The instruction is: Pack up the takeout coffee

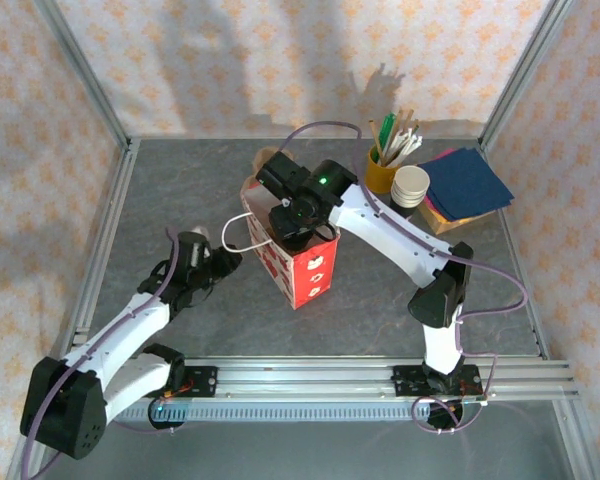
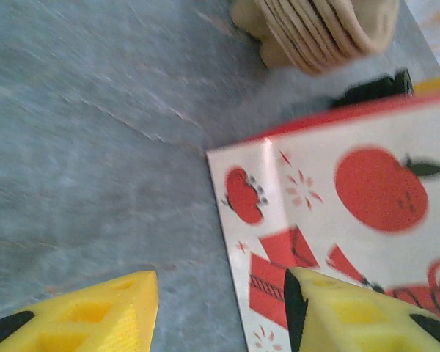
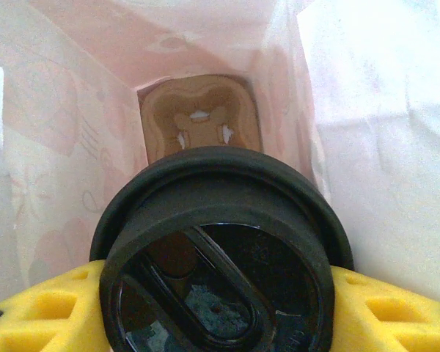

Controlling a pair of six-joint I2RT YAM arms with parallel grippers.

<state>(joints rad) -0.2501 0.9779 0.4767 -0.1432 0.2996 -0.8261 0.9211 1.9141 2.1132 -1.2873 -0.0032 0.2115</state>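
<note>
– Over the paper bag (image 1: 305, 270), entry one: your right gripper (image 1: 290, 225) is clamped on the takeout coffee (image 3: 216, 293), with a yellow finger (image 3: 44, 312) on each side of the cup just under the black lid (image 3: 205, 183). Agreed?

– Agreed. The right wrist view looks down past the lid into the bag. White walls rise around the cup on the sides that show, and a brown cup carrier in the bottom of the bag lies below and ahead of it, well apart.

– Axis?

– Lid faces the camera squarely, so your cup reads upright, its long axis running with the bag's depth. The relation you work from is straight down: cup at the mouth, carrier beneath.

– Entry two, your left gripper (image 1: 205, 258).

– Jaws stand apart, and I see nothing pinched between them. In the left wrist view the bag's printed side edge falls between the fingers (image 2: 95, 315): one in front of the printed face, the other over bare table (image 2: 73, 147). Whether it touches the bag or the white handle (image 1: 226, 235), I cannot tell.

– Judgement for you?

– The right arm has the cup, so the descent is its job. Lower along that axis and part the fingers only once the base is seated. The left arm sits just beside the bag, near enough to steady it if a wall catches the lid's rim.
</note>
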